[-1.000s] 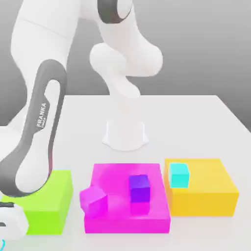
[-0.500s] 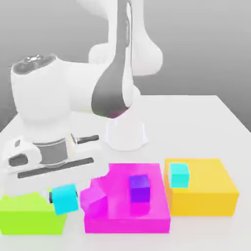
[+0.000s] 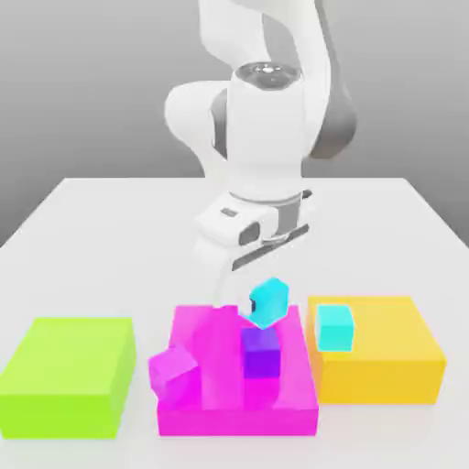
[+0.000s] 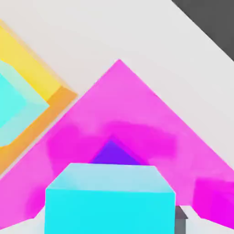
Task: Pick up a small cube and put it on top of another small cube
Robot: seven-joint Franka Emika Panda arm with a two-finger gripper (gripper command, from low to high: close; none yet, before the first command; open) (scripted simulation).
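My gripper [image 3: 267,305] is shut on the small cube [image 3: 269,301], a sky-cyan one that hangs tilted in the air. In the hand view the same small cube [image 4: 109,199] sits close in front. Just below it stands the other small cube [image 3: 261,354], deep violet-purple, resting on the big magenta block [image 3: 216,408]. The held cube hovers slightly above the purple cube [image 4: 112,154] with a gap between them; they do not touch.
A small magenta-pink cube [image 3: 174,372] lies on the magenta block's corner at the exterior view's left. A turquoise cube [image 3: 335,327] sits on the yellow block [image 3: 385,366] at the right. A green block [image 3: 69,377] stands at the left. The arm's base is behind.
The arm has swung from over the green block at the exterior view's left to above the magenta block, carrying the cyan cube with it to just over the purple cube.
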